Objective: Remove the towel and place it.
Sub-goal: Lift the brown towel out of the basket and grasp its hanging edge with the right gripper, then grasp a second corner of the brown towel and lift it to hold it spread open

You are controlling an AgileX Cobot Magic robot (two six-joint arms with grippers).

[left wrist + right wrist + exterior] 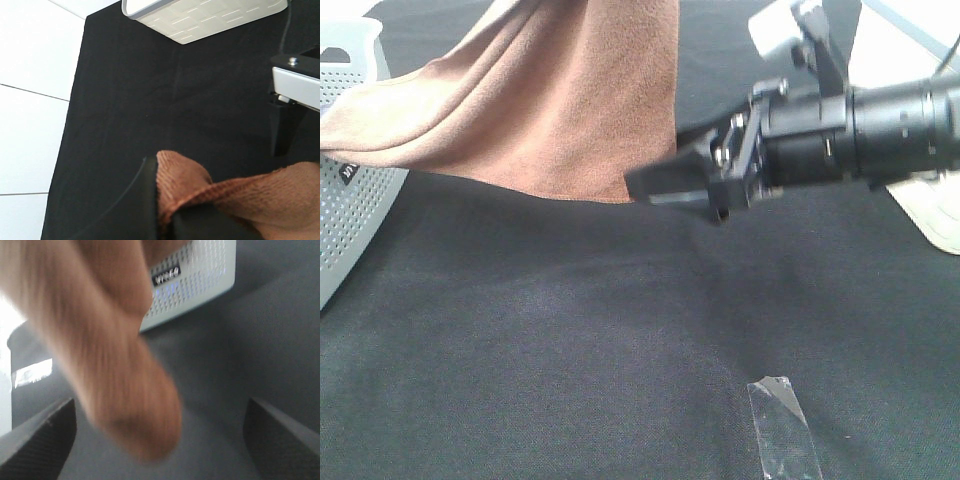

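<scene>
The brown plush towel point(560, 100) hangs from above the top of the exterior view, and its left part still trails over the white perforated basket point(350, 200). My left gripper point(170, 216) is out of the exterior view; the left wrist view shows it shut on a fold of the towel point(200, 190). My right gripper point(665, 172) is open at the towel's lower right edge, above the table. In the right wrist view the jaws point(160, 412) stand wide apart, with the blurred towel point(110, 365) hanging just ahead of them and the basket point(200, 285) beyond.
A black cloth point(570, 350) covers the table. A strip of clear tape point(782, 430) lies near the front edge. A second white container point(935, 215) stands at the right, behind my right arm, and also shows in the left wrist view point(200, 20).
</scene>
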